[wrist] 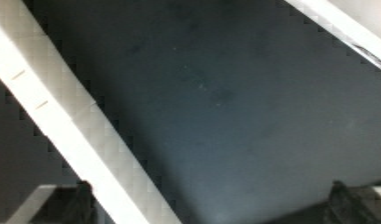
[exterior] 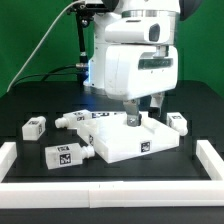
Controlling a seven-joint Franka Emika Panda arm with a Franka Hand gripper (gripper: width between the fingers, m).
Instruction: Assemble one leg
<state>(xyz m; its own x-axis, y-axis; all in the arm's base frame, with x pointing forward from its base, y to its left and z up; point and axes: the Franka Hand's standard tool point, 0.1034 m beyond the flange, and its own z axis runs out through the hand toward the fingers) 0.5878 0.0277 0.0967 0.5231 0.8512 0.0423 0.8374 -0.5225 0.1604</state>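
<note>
outer leg (exterior: pixel 35 127) and front leg (exterior: pixel 66 155): loose, well off the gripper on the exterior view's left, awaiting pickup | near leg (exterior: pixel 76 118): closer, same side | gripper (exterior: pixel 134 118): low over panel (exterior: pixel 120 145), fingers (wrist: pixel 356 200) spread wide, holding nothing, probably readying a grasp | lone leg (exterior: pixel 178 122): near, exterior view's right

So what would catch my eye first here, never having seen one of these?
The bulky white robot arm fills the middle, and its jaws hang low over a flat white panel on the black table. Around it lie small white legs with black-and-white tags: one at the exterior view's left, one at its right, and one nearer the front.
</note>
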